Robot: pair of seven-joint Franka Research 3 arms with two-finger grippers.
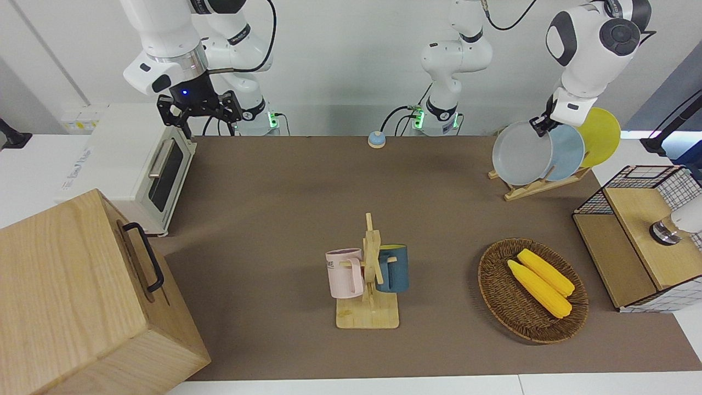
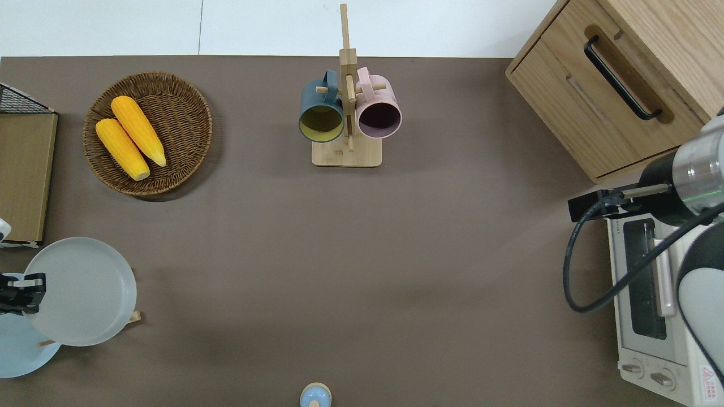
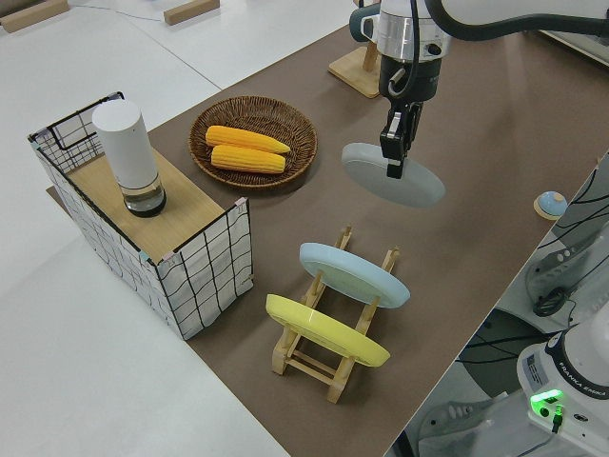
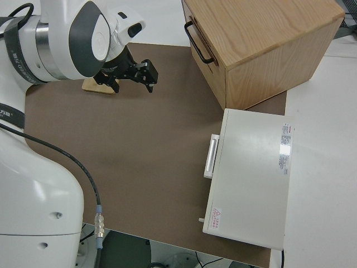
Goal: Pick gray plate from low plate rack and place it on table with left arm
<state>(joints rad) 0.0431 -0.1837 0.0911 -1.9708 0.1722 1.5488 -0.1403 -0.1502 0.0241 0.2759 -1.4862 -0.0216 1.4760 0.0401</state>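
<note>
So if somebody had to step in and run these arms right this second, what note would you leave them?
Left gripper: shut on the gray plate, pinching its rim.
Right arm: parked, fingers open.
Gray plate: up in the air, clear of the low plate rack, partly over it and the table.
Light blue plate and yellow plate: in the rack.
Done: plate lifted out.
Left: carry it over bare table, lay it flat, let go.
</note>
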